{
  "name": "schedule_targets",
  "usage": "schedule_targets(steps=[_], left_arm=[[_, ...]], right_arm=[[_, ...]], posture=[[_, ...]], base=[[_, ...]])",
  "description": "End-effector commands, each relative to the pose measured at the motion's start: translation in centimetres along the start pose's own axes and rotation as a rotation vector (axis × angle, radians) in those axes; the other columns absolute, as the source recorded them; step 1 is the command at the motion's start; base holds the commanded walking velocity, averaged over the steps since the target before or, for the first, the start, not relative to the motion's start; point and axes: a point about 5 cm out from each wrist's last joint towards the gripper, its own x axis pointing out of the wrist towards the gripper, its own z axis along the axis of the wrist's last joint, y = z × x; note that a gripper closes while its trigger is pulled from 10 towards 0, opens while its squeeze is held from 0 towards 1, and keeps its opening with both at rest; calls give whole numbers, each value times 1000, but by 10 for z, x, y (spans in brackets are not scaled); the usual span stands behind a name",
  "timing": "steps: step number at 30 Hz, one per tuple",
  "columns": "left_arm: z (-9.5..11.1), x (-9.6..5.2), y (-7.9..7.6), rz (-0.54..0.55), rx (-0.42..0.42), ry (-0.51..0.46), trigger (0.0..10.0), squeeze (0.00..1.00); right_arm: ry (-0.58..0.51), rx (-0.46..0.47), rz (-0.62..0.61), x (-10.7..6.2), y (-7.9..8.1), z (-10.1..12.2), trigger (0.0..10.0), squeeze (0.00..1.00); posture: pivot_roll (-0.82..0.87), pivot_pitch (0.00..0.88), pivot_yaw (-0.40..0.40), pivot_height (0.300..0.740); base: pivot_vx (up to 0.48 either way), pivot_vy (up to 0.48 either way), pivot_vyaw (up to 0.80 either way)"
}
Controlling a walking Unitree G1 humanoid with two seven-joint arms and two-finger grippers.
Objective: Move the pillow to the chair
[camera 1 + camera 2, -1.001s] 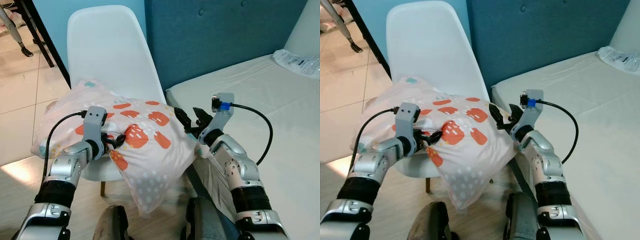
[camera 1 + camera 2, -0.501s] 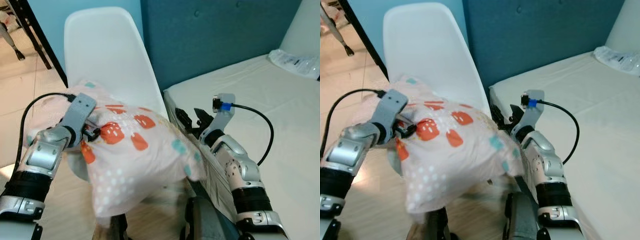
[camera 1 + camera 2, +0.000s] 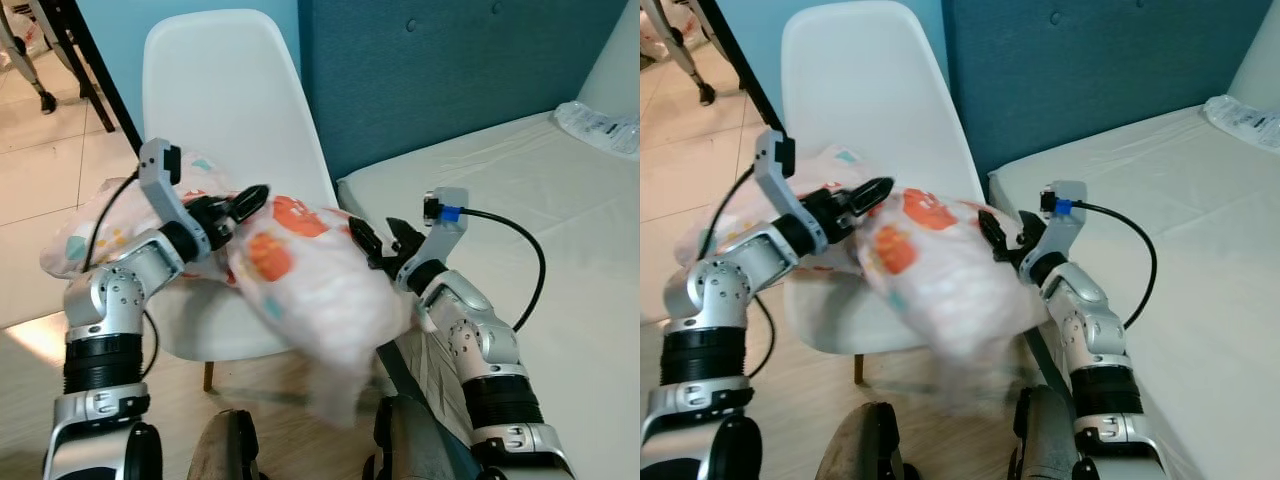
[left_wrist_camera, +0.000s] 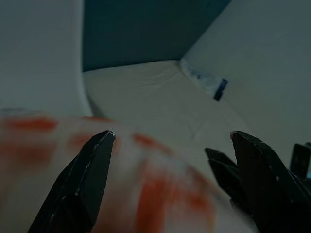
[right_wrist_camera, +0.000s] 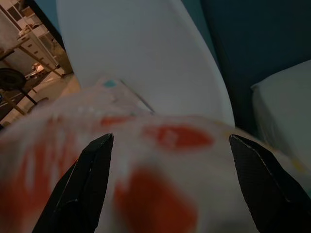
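Note:
The pink pillow with orange and teal spots [image 3: 300, 270] lies blurred across the seat of the white chair [image 3: 220, 90], and its near end droops over the seat's front edge. My left gripper [image 3: 235, 205] is open just above the pillow's top, its two fingers [image 4: 82, 184] spread wide with nothing between them. At the pillow's right side, next to the bed, my right gripper [image 3: 380, 240] is open too. In the right wrist view the pillow [image 5: 146, 184] sits between and beyond the spread fingers [image 5: 87, 179].
A bed with a white sheet [image 3: 520, 180] stands on the right against a dark blue headboard [image 3: 450, 70]. A clear plastic bag [image 3: 600, 125] lies on its far corner. A dark table leg [image 3: 95, 70] slants behind the chair, over a tiled floor [image 3: 40, 170].
My left gripper has opened, let go of the pillow and risen above it. The pillow has dropped onto the seat and is blurred. The right arm has hardly moved.

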Motion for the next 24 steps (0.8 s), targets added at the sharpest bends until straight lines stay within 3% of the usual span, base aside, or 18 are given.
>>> schedule_targets(steps=[1, 2, 4, 5, 11, 16, 19, 21, 22, 24], left_arm=[[-11, -3, 4, 48, 69, 51, 10000, 0], [-11, -3, 4, 48, 69, 51, 10000, 0], [-25, -4, 8, 96, 222, 155, 10000, 0], [-28, -5, 9, 106, 253, 184, 10000, 0], [-36, -5, 7, 117, 263, 221, 10000, 0], [-40, -4, 5, 114, 270, 228, 10000, 0], [-43, -6, 8, 134, 386, 255, 10000, 0], [-43, -6, 8, 134, 386, 255, 10000, 0], [-45, -8, 11, 145, 560, 303, 10000, 0], [-46, -12, 12, 104, 812, 379, 10000, 0]], right_arm=[[48, -33, 9, -1, 3, -7, 10000, 0], [48, -33, 9, -1, 3, -7, 10000, 0], [102, -107, 13, -3, 3, -13, 10000, 0], [111, -122, 17, -4, 3, -14, 10000, 0], [17, -66, 161, -8, 17, 4, 10000, 0], [36, -99, 180, -9, 20, 2, 10000, 0], [64, -115, 135, -10, 16, -3, 10000, 0], [64, -115, 135, -10, 16, -3, 10000, 0], [76, -122, 109, -10, 12, -5, 10000, 0], [81, -122, 83, -11, 8, -5, 10000, 0]], posture=[[-42, 154, 51, 611], [-42, 154, 51, 611], [-44, 156, 52, 611], [-43, 156, 52, 611], [-43, 159, 58, 611], [-46, 165, 57, 611], [-47, 170, 60, 611], [-47, 170, 60, 611], [-46, 172, 60, 611], [-45, 176, 62, 611]], base=[[0, 0, 0], [0, 0, 0], [0, 0, 0], [0, 0, 0], [0, 0, 0], [0, 0, 0], [0, 0, 0], [0, 0, 0], [0, 0, 0], [0, 0, 0]])
